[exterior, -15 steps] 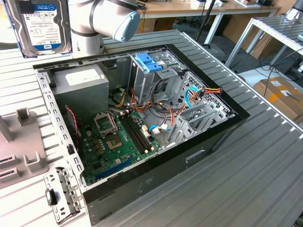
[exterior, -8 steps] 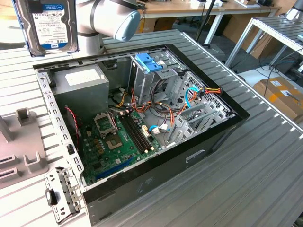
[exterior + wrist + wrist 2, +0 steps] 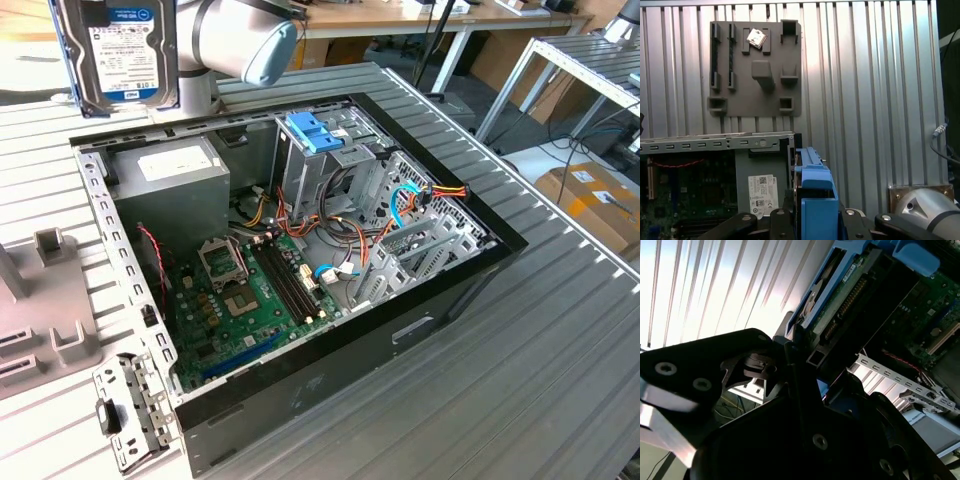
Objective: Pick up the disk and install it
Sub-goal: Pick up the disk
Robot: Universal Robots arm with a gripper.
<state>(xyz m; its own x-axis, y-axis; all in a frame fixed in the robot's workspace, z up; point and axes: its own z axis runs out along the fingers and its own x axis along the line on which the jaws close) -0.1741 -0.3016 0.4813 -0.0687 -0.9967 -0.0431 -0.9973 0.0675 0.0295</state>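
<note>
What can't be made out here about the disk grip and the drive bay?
- Exterior view: the disk is cut by the upper edge, so the grip on it is out of frame.
- First wrist view: the gripper flanks the disk's blue carrier, but the lower edge cuts off where the jaws press.
- Exterior view: the drive cage slot is hidden behind its own wall and the blue latch.

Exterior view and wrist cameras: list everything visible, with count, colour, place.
disk: one, dark with light blue frame, held above the table
computer case: one, black, open, mid-table
circuit board: one, green, inside the case
power supply: one, grey, inside the case
latch: one, blue, atop the drive cage
tray: one, grey, on the table beside the case
table: one, silver, ribbed
cardboard box: one, brown, exterior view's right
arm: one, grey, exterior view's top
gripper: one, black, shut on the disk
</note>
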